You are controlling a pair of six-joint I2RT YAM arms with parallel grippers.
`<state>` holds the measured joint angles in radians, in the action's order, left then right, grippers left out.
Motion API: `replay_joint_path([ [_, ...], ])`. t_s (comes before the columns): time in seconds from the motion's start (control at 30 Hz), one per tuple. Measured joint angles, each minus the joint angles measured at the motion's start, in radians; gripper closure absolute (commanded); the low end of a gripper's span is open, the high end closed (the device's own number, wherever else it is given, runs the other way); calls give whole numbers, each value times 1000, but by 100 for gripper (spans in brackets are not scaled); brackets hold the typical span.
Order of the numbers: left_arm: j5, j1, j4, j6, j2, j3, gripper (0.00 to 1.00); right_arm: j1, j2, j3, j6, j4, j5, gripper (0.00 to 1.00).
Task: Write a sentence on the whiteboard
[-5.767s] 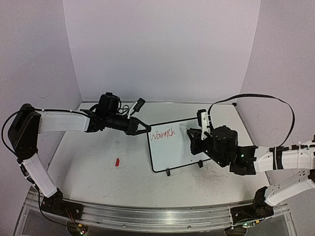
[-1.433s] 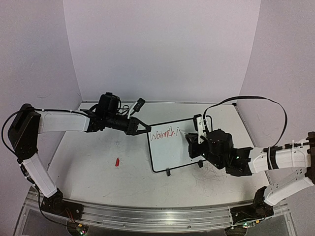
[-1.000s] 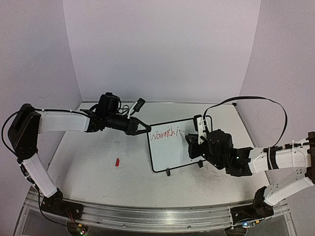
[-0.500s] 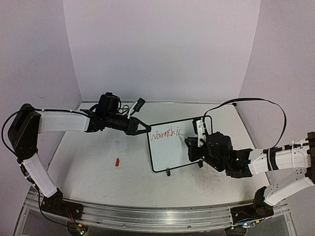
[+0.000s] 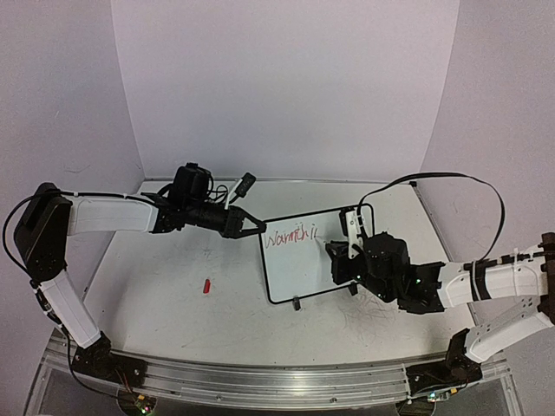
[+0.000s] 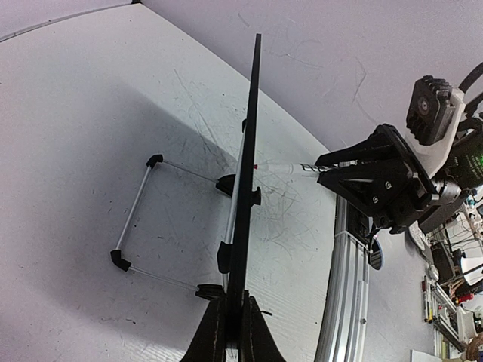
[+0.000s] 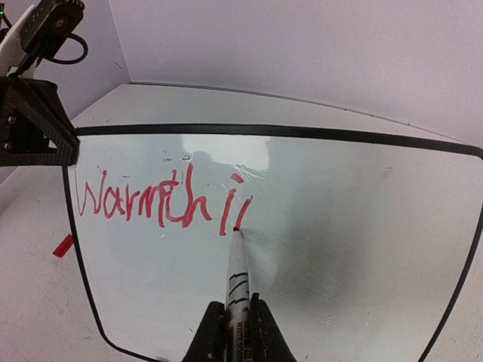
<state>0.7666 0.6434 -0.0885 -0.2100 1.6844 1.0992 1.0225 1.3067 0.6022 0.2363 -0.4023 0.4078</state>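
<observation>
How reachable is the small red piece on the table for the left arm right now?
Probably not yet: the left gripper is shut on the whiteboard edge, steadying it. Otherwise nothing stands between it and the red piece.

Soft, even light fills the overhead view, bright, with a faint violet cast on the walls [image 5: 286, 87] behind the whiteboard [image 5: 308, 264]; shadows on the table [image 5: 173, 303] around it are weak. In the left wrist view the whiteboard, seen edge-on, throws a broad grey shadow across the table to its left, so the light reaches it from its right (and from above, by the shadow's spread). The right wrist view has a patch of white glare on the whiteboard just above the red sentence [image 7: 162, 200], which reads sharp. The marker [image 7: 238, 279] below it softens toward the lens, and the whiteboard's frame bows strongly from wide-angle distortion.
</observation>
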Motion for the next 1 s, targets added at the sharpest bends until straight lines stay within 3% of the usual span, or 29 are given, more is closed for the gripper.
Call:
replay_joint_path([
  [1.0,8,0,0,-1,0,0,100,-6,0,29,-5,11,75,100],
])
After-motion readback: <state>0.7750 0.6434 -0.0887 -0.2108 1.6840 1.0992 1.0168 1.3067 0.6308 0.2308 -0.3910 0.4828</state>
